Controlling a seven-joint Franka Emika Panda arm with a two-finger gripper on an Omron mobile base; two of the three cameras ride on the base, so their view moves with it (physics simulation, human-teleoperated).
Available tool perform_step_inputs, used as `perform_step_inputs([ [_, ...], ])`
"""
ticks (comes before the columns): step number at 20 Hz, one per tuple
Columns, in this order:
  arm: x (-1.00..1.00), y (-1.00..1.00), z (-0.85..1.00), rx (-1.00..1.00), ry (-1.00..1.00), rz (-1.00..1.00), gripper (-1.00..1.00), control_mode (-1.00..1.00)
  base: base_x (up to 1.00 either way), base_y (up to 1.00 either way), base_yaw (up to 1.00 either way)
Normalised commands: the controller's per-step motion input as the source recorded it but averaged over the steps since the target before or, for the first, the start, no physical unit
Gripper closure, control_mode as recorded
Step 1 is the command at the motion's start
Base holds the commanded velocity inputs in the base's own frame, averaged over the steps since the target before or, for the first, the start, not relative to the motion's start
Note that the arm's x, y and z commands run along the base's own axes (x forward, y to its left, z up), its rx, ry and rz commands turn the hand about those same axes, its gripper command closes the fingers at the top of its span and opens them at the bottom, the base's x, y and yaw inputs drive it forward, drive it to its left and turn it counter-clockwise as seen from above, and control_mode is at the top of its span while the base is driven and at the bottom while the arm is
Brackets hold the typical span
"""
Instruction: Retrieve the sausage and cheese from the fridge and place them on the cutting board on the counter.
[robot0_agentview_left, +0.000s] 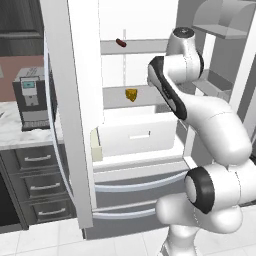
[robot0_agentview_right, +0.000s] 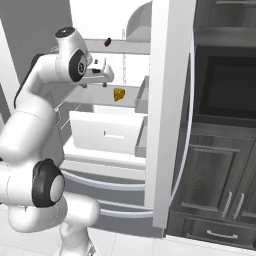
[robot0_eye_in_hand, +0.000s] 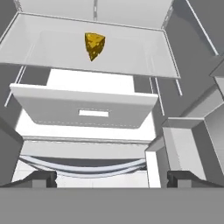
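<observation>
Yellow wedge-shaped cheese (robot0_eye_in_hand: 94, 45) on fridge (robot0_agentview_left: 127, 145) shelf, gripper (robot0_eye_in_hand: 111, 178) wide open, empty

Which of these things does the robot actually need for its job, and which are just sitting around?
Needed: sausage, cheese, fridge, counter.
Just there: coffee machine, white drawer, wall oven.

From behind the arm on its left, we look forward and down into the open fridge (robot0_agentview_left: 135, 125), with the counter (robot0_agentview_left: 20, 132) at the left. From its right we face the same shelves, cabinets to the right. Both share the cheese (robot0_agentview_left: 131, 94) and sausage (robot0_agentview_left: 120, 42). Our hand camera looks down, close, onto the cheese shelf.
</observation>
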Motion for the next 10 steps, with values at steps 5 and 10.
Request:
perform_step_inputs([
  [5,-0.59,-0.27,-0.08,0.0,-0.02,0.0,-1.0,-1.0,0.0,0.0,0.0],
  [10,-0.8,0.0,-0.01,-0.01,-0.02,0.0,-1.0,-1.0,0.0,0.0,0.0],
])
